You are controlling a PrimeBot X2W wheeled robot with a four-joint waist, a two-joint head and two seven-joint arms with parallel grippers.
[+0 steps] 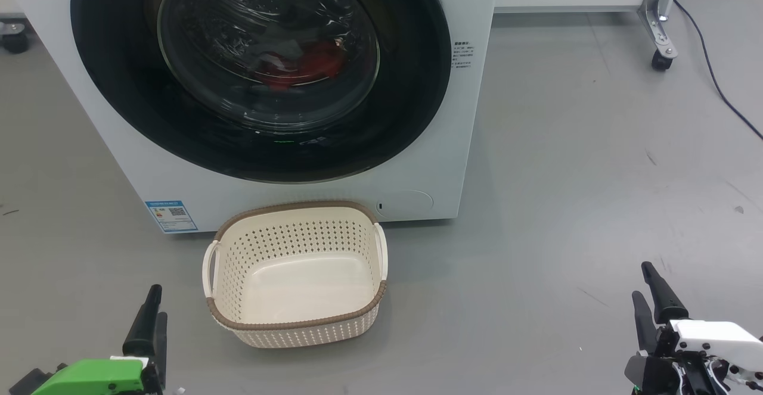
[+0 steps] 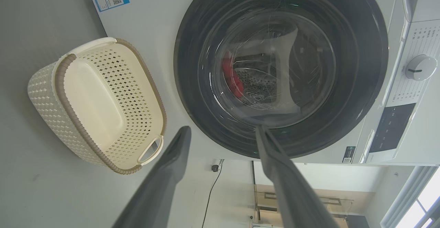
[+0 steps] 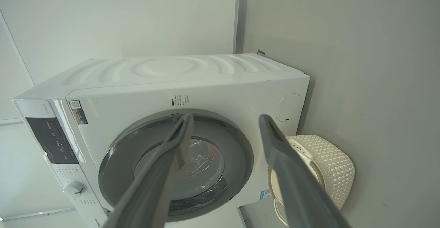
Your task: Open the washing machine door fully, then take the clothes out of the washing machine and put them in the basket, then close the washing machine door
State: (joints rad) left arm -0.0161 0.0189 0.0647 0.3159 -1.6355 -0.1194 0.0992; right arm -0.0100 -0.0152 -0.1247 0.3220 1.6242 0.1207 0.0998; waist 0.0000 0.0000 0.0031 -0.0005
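Observation:
The white washing machine (image 1: 155, 162) stands straight ahead with its washing machine door (image 1: 119, 91) shut flat against the front. Red clothes (image 1: 304, 64) show dimly through the glass bowl, lying low in the drum; the left wrist view also catches the clothes (image 2: 232, 78). On the floor just in front of the machine sits the cream basket (image 1: 292, 324), with nothing in it. My left gripper (image 1: 156, 305) hangs open at the lower left, beside the basket. My right gripper (image 1: 642, 280) is open at the lower right, well away from both. Both wrist views show spread, empty fingers (image 2: 178, 145) (image 3: 275, 138).
A metal frame leg on a caster (image 1: 661, 55) and a dark cable (image 1: 718, 85) lie at the far right on the grey floor. Another caster (image 1: 15, 40) sits at the far left. The machine's dial (image 2: 420, 68) and dark display are on its front, above the door.

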